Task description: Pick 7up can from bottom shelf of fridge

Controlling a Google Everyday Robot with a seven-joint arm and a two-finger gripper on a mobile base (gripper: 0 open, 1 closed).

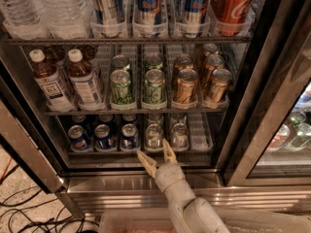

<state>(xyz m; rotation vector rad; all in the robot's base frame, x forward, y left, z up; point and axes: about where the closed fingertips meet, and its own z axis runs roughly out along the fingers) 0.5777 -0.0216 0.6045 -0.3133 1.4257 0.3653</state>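
Camera view: your gripper (pixel 155 150) extends up from the lower edge of the frame. Its two fingers are spread apart, with the tips just before the front lip of the bottom shelf (pixel 200 131) of the fridge (pixel 121 184). The 7up can (pixel 154 136) stands upright at the front of a middle lane, directly beyond the fingertips. A similar silver can (pixel 179 136) stands just right of it, and three dark blue cans (pixel 104 137) stand to its left.

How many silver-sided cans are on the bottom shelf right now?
2 clear: left can and right can, front row, just above the open gripper. Dim tops behind them suggest more, partly hidden.
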